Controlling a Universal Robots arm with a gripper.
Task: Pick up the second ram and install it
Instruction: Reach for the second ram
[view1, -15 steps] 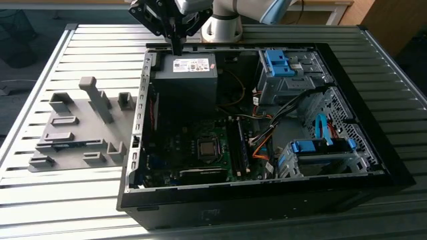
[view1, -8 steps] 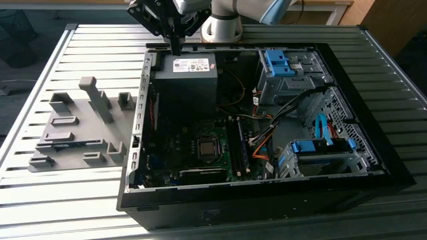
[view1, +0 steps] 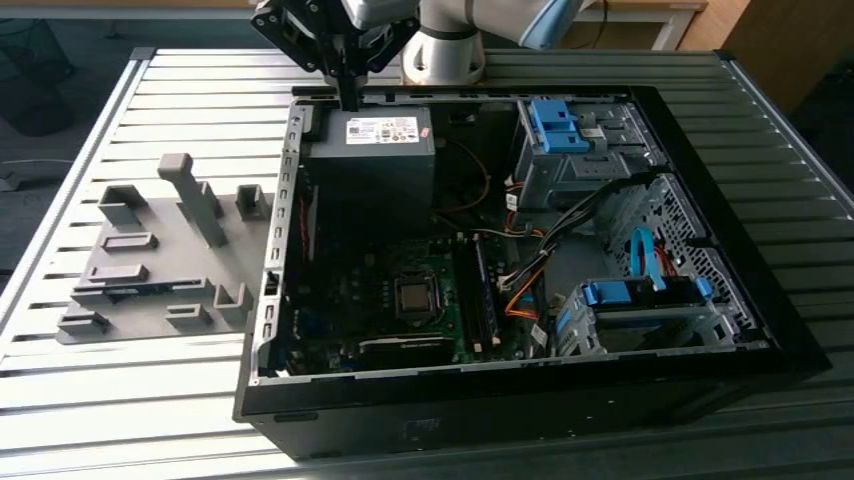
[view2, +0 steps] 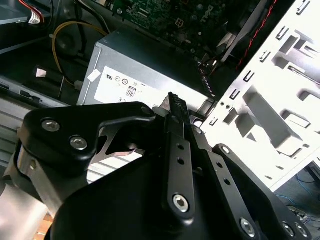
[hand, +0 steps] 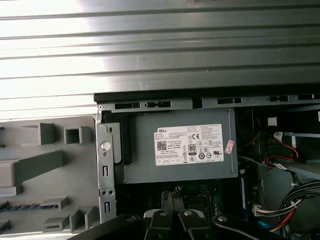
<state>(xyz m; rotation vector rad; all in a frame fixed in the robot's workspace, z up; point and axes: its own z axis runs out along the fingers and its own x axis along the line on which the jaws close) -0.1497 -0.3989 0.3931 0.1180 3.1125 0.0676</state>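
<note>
Though seemingly pinched, gripper (view1: 350, 98) hovers above power supply (view1: 371, 165).

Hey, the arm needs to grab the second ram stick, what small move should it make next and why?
Probably swing the gripper toward the exterior view's left, over the grey holder tray. It hangs above the power supply at the computer case's edge, while what looks like the second ram lies in a tray slot, apart from it.

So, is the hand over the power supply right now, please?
Yes, in the exterior view the hand hangs just above the grey power supply.
</note>
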